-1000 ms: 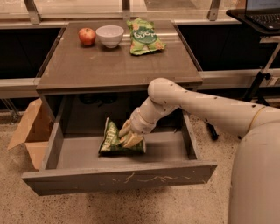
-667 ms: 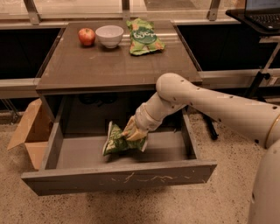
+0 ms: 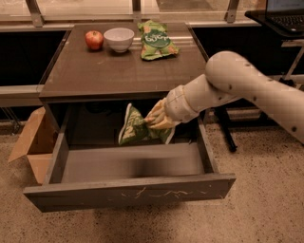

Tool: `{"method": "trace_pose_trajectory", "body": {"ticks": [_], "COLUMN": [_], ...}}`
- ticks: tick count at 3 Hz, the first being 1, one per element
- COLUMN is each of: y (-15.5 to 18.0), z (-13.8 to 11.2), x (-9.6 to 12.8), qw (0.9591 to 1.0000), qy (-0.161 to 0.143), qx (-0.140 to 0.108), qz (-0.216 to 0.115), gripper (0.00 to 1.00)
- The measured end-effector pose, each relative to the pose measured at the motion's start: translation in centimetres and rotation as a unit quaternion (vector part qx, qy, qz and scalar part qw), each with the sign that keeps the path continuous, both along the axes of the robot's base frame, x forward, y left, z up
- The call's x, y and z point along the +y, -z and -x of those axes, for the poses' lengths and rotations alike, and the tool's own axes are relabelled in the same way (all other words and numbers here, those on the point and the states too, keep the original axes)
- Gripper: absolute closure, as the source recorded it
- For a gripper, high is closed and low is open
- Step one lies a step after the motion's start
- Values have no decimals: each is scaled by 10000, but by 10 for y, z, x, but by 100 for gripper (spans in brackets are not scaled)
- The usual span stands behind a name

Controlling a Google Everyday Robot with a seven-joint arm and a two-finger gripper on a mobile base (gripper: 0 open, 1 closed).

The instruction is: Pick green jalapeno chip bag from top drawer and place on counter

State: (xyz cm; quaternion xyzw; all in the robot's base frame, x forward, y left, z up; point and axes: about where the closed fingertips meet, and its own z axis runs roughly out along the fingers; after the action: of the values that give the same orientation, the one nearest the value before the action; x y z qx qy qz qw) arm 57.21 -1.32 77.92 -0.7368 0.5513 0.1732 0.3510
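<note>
The green jalapeno chip bag [image 3: 134,127] hangs in the air above the floor of the open top drawer [image 3: 128,190], just below the counter's front edge. My gripper [image 3: 153,120] is shut on the bag's right side and holds it lifted. My arm reaches in from the right. The counter [image 3: 118,71] is a glossy grey-brown top right above the drawer.
On the counter's back edge are a red apple [image 3: 94,39], a white bowl [image 3: 118,39] and a paler green bag with a dark round logo [image 3: 156,40]. An open cardboard box [image 3: 33,147] stands on the floor at the left. A laptop [image 3: 285,14] is at the top right.
My gripper has risen and moved to the right with the chip bag, lifting it off the drawer floor up to near the counter's edge.
</note>
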Motion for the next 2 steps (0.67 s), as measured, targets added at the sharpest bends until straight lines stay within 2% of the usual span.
{"method": "trace_pose_trajectory", "body": {"ticks": [1, 2], "y": [-26, -28], "z": [-2, -2], "x": [-21, -22], "qw": [9998, 9997], "qy": [172, 184], "qx": [-116, -126], "qz": [10, 11], "gripper": [100, 100]}}
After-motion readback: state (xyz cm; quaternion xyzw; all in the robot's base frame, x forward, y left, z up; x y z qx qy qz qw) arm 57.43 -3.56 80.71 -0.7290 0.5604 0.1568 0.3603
